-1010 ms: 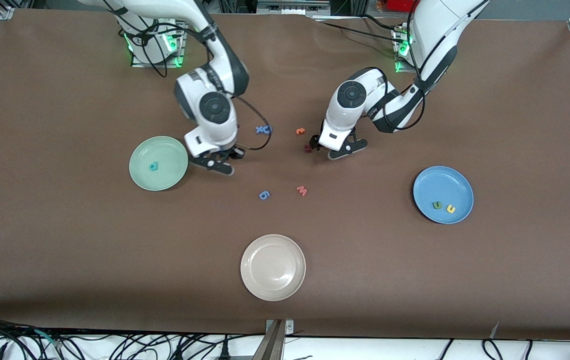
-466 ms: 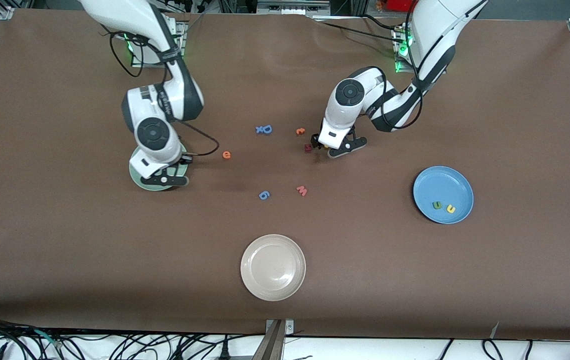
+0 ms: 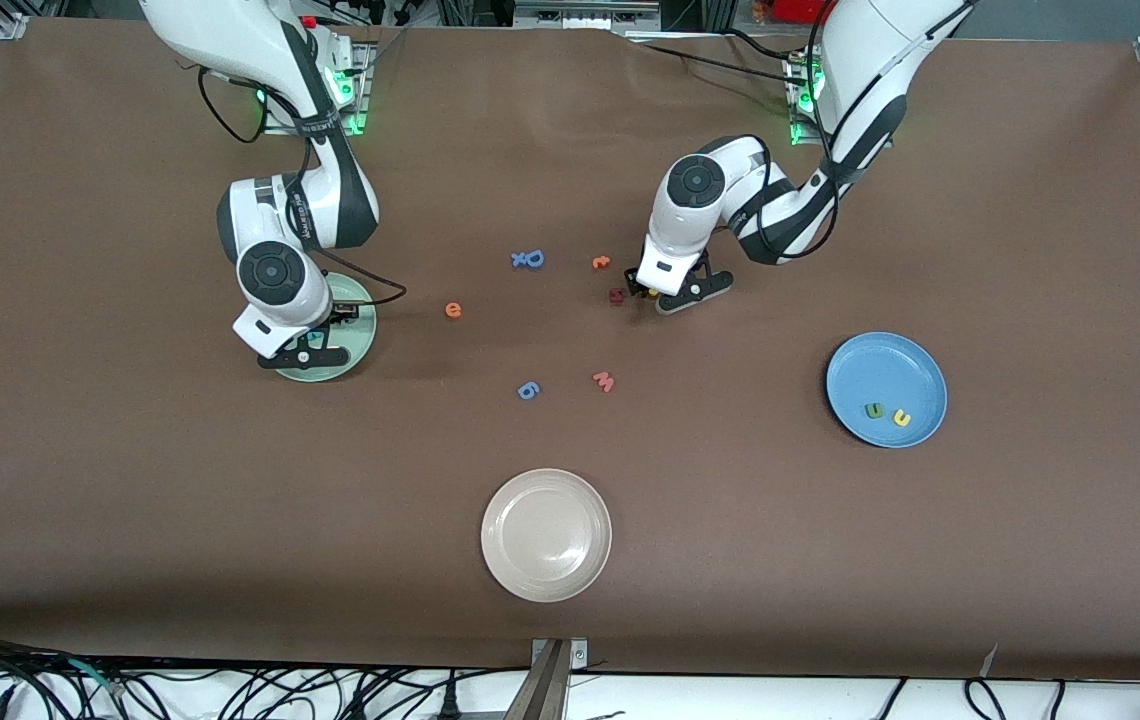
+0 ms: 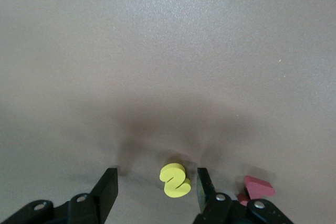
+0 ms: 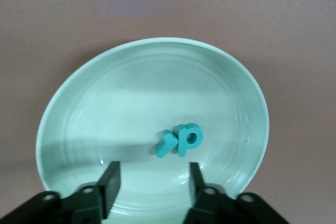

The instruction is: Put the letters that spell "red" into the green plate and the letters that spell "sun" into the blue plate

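Since a second ago the right gripper (image 5: 151, 182) moved over the green plate (image 5: 105, 87), fingers apart, "r" (image 5: 166, 146) beside "d" (image 5: 189, 137); the left gripper (image 4: 156, 187) straddled the yellow "s" (image 4: 175, 181), not touching it.

A robotics lab: brown-covered table (image 3: 130, 500) (aluminium framing, loose cables (image 3: 230, 690)).

High front camera faces robots, wrist cameras look down close

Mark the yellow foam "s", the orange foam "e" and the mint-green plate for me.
Yellow foam "s" (image 4: 176, 180): left wrist view, letter's middle.
Orange foam "e" (image 3: 453, 310): front view, letter's middle.
Round mint-green plastic plate (image 5: 131, 77): right wrist view, bare inner floor.
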### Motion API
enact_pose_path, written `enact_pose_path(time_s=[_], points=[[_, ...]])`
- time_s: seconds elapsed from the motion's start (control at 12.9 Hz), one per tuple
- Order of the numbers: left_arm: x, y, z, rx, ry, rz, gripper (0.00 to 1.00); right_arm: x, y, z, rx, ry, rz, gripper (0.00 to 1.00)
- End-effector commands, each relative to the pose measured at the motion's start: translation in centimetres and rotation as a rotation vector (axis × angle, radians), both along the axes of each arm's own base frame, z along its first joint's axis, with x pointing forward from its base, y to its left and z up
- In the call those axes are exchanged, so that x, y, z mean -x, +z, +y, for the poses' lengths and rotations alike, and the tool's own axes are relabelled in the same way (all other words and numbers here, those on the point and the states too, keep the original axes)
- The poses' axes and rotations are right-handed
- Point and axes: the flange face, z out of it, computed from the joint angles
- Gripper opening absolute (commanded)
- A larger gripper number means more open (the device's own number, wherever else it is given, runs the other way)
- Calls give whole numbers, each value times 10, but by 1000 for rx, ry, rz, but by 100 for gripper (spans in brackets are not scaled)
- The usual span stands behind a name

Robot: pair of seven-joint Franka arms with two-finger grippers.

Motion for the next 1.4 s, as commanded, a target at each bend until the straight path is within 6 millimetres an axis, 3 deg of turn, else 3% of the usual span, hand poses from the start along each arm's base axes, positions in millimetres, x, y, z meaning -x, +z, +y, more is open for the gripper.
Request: enact_pose_path(time_s=[0.0, 0.31, 0.54, 0.62, 0.78, 1.32], points=[[5, -1, -5, 0, 11, -21, 45, 5, 15, 26, -85, -54, -16, 99], [6, -4, -11, 26, 54, -25, 34, 25, 13, 109, -171, -237, -57, 94], [4, -5, -10, 21, 47, -34, 29, 38, -6, 143, -187, -274, -114, 90], [4, -5, -10, 21, 47, -35, 29, 39, -13, 149, -199, -264, -141, 90], [3, -5, -9, 21, 48, -36, 29, 45, -27, 159, -201, -247, -145, 79], [0, -10, -4, 10, 33, -44, 22, 55, -46, 170, -197, -260, -172, 68]])
